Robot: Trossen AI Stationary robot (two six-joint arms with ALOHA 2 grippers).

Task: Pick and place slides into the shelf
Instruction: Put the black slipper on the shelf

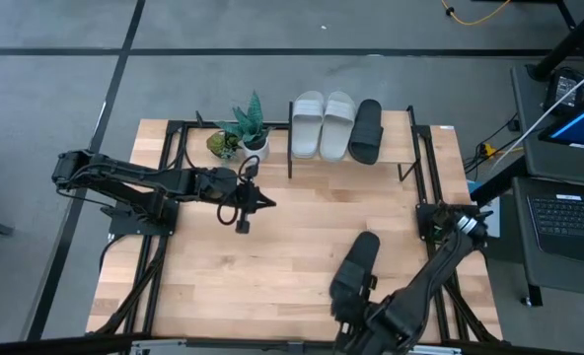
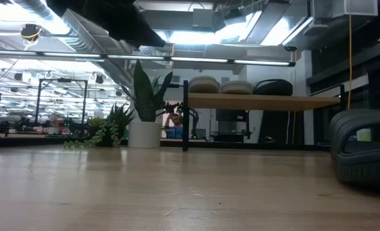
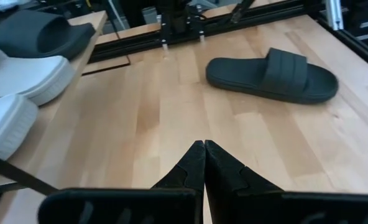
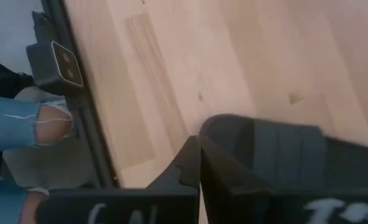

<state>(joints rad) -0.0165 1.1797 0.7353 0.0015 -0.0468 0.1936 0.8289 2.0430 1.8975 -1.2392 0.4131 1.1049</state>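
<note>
Three slides are seen on the shelf (image 1: 410,148) at the far edge of the table (image 1: 292,247): two pale slides (image 1: 323,124) side by side, and a black slide (image 1: 366,130) just to their right. All three lie on the light top board, toes pointing away from the arms.

The fourth slide, the loose black slide (image 1: 356,264), lies flat on the table in the near-right part, strap up, well apart from the shelf. In the low view it is seen at the right edge of the picture, resting on the table surface.

The left tool (image 1: 268,203) is held above the table near the middle, in front of two potted plants (image 1: 241,133) that stand left of the shelf. Its fingers are pressed together with nothing between them. The loose black slide lies well apart from it, toward the right arm's side.

The right tool (image 4: 200,163) is at the near edge of the table, just beside the near end of the loose black slide. Its fingers are clenched together and empty; the slide's strap is seen close alongside them, but contact cannot be told.

In the right wrist view, a person's torn blue jeans (image 4: 22,124) are seen beyond the table edge.
</note>
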